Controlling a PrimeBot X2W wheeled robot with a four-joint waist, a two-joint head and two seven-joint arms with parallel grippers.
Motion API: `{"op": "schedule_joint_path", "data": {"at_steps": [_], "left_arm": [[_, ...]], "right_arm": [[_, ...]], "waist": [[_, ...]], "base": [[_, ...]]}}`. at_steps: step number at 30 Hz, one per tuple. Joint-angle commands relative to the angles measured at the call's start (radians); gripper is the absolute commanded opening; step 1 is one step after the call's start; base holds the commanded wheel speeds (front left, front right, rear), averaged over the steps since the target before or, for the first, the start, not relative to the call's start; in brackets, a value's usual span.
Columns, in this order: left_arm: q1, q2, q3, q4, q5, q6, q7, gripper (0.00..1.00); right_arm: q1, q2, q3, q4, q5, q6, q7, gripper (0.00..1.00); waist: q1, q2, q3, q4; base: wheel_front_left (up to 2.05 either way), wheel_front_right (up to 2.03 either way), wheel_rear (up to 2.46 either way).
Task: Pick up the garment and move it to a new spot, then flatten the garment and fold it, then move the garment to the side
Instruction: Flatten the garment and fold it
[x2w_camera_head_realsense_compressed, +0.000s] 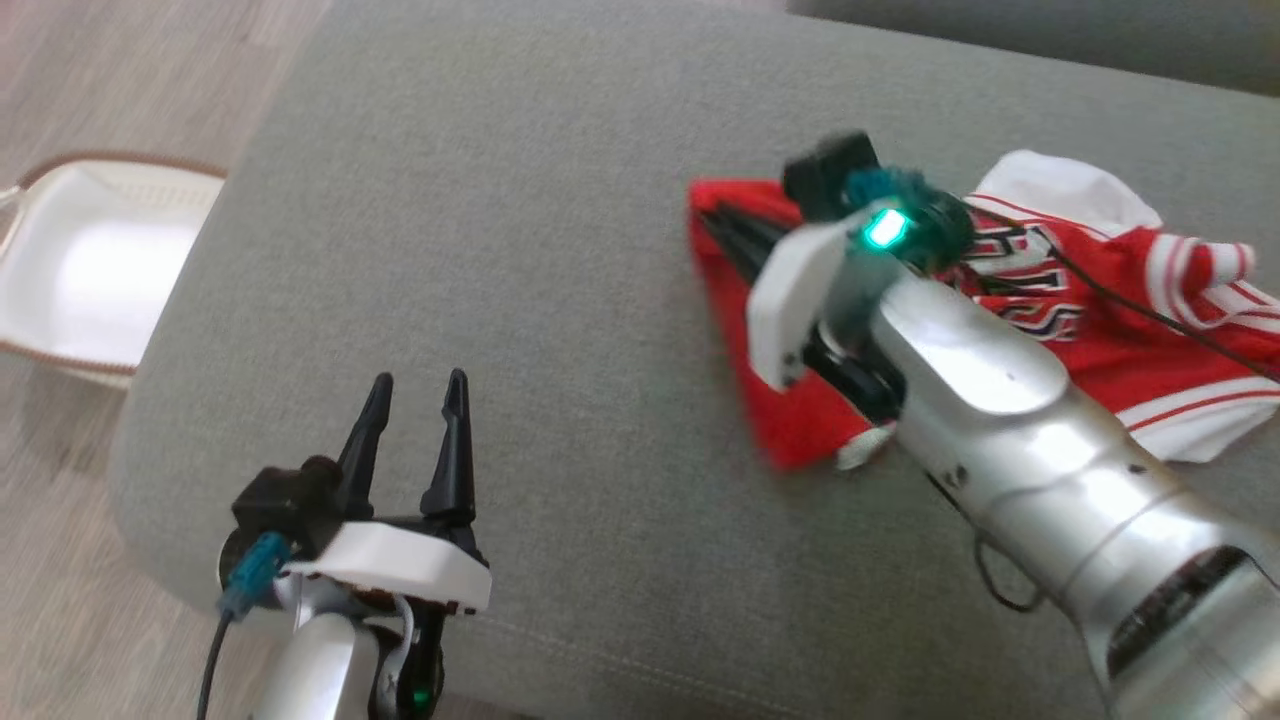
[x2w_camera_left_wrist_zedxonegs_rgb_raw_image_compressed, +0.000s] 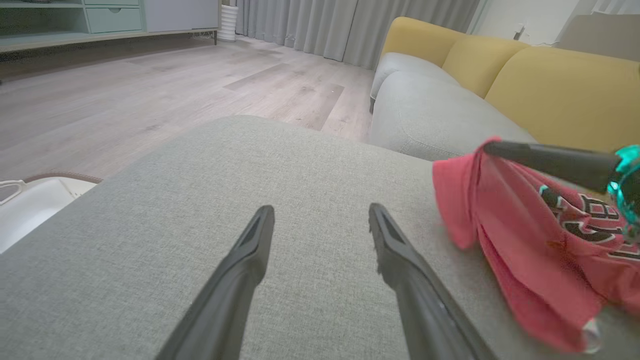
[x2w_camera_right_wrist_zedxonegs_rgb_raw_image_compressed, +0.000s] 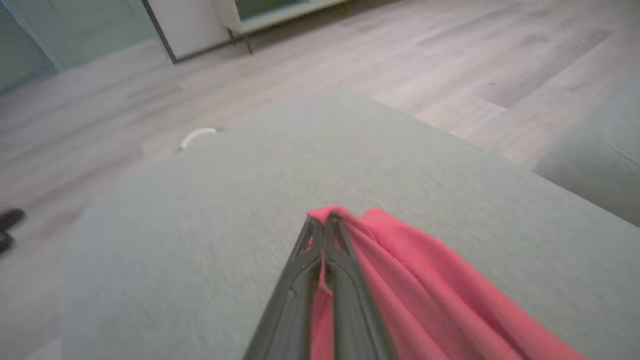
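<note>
The garment (x2w_camera_head_realsense_compressed: 1100, 340) is a red jersey with white trim and black lettering, crumpled on the right of the grey cushion (x2w_camera_head_realsense_compressed: 520, 300). My right gripper (x2w_camera_head_realsense_compressed: 712, 218) is shut on the garment's left edge, and the cloth hangs lifted from its fingers. In the right wrist view the red garment (x2w_camera_right_wrist_zedxonegs_rgb_raw_image_compressed: 400, 280) is pinched between the closed fingertips of my right gripper (x2w_camera_right_wrist_zedxonegs_rgb_raw_image_compressed: 325, 220). The left wrist view has the lifted garment (x2w_camera_left_wrist_zedxonegs_rgb_raw_image_compressed: 515, 240) at the right, under the right gripper's dark fingers (x2w_camera_left_wrist_zedxonegs_rgb_raw_image_compressed: 550, 160). My left gripper (x2w_camera_head_realsense_compressed: 418, 392) stands open over the cushion's near left, holding nothing; in its own view its fingers (x2w_camera_left_wrist_zedxonegs_rgb_raw_image_compressed: 320, 215) are spread apart.
A white basket (x2w_camera_head_realsense_compressed: 90, 270) sits on the wood floor left of the cushion. A yellow-backed sofa (x2w_camera_left_wrist_zedxonegs_rgb_raw_image_compressed: 500, 75) with grey seats lies beyond the cushion. A black cable (x2w_camera_head_realsense_compressed: 1150, 310) runs across the jersey.
</note>
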Motion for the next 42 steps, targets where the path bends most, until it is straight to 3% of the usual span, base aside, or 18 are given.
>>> {"op": "schedule_joint_path", "data": {"at_steps": [1,4,5,6,7,12,18,23,26,29,33,37,42], "left_arm": [[-0.052,0.005,0.026,-0.032,-0.006,0.003,-0.012,1.00],[-0.062,0.005,0.016,-0.031,-0.010,0.007,-0.012,1.00],[-0.065,0.005,0.014,-0.030,-0.010,0.008,-0.012,1.00],[-0.068,0.005,0.011,-0.028,-0.008,0.009,-0.012,1.00],[-0.070,0.005,0.010,-0.026,-0.006,0.010,-0.012,1.00],[-0.065,0.005,0.042,-0.022,0.016,0.012,-0.012,1.00],[-0.045,0.006,0.103,-0.015,0.051,-0.012,-0.012,1.00],[-0.040,0.014,0.117,0.019,0.038,-0.057,-0.012,1.00],[-0.055,0.013,0.117,0.037,-0.024,-0.090,0.051,1.00],[-0.087,0.014,0.115,0.049,-0.120,-0.118,0.198,1.00],[-0.151,0.034,0.114,0.096,-0.290,-0.135,0.544,1.00],[-0.230,0.074,0.103,0.141,-0.381,-0.126,0.828,1.00],[-0.303,0.092,0.088,0.234,-0.446,-0.092,1.059,1.00]], "right_arm": [[-0.036,0.025,-0.005,-0.033,0.022,0.008,-0.020,0.00],[-0.047,0.043,-0.017,-0.039,0.101,0.008,-0.068,0.00],[-0.041,0.047,-0.027,-0.044,0.146,0.008,-0.078,0.36],[-0.041,0.050,-0.009,-0.046,0.162,0.008,-0.079,0.89],[-0.036,0.051,0.006,-0.046,0.185,0.008,-0.075,1.00],[-0.031,0.033,0.046,-0.071,0.276,0.008,-0.096,1.00],[-0.014,-0.079,0.040,-0.167,0.344,0.008,-0.203,1.00],[0.035,-0.195,-0.040,-0.198,0.319,0.008,-0.305,1.00],[0.094,-0.247,-0.139,-0.225,0.277,0.008,-0.318,1.00],[0.187,-0.284,-0.311,-0.295,0.198,0.008,-0.319,1.00],[0.356,-0.276,-0.487,-0.383,0.084,0.008,-0.319,1.00],[0.493,-0.235,-0.581,-0.456,0.005,0.008,-0.319,1.00],[0.584,-0.173,-0.650,-0.520,-0.052,0.008,-0.300,1.00]], "waist": [[0.0000,0.0000,0.013,0.013],[0.0000,0.0000,0.023,0.021],[0.0000,0.0000,0.025,0.021],[0.0000,0.0000,0.025,0.019],[0.0000,0.0000,0.023,0.015],[0.0000,0.0000,-0.004,-0.054],[0.0000,0.0000,-0.058,-0.174],[0.0000,0.0000,-0.100,-0.260],[0.0000,0.0000,-0.113,-0.300],[0.0000,0.0000,-0.119,-0.327],[0.0000,0.0000,-0.125,-0.354],[0.0000,0.0000,-0.128,-0.375],[0.0000,0.0000,-0.128,-0.404]], "base": [[0.00,0.00,0.00],[0.00,0.00,0.00],[0.00,0.00,0.00],[0.00,0.00,0.00],[0.00,0.00,0.00],[0.00,0.00,0.00],[0.00,0.00,0.00],[0.00,0.00,0.00],[0.00,0.00,0.00],[0.00,0.00,0.00],[0.00,0.00,0.00],[0.00,0.00,0.00],[0.00,0.00,0.00]]}}
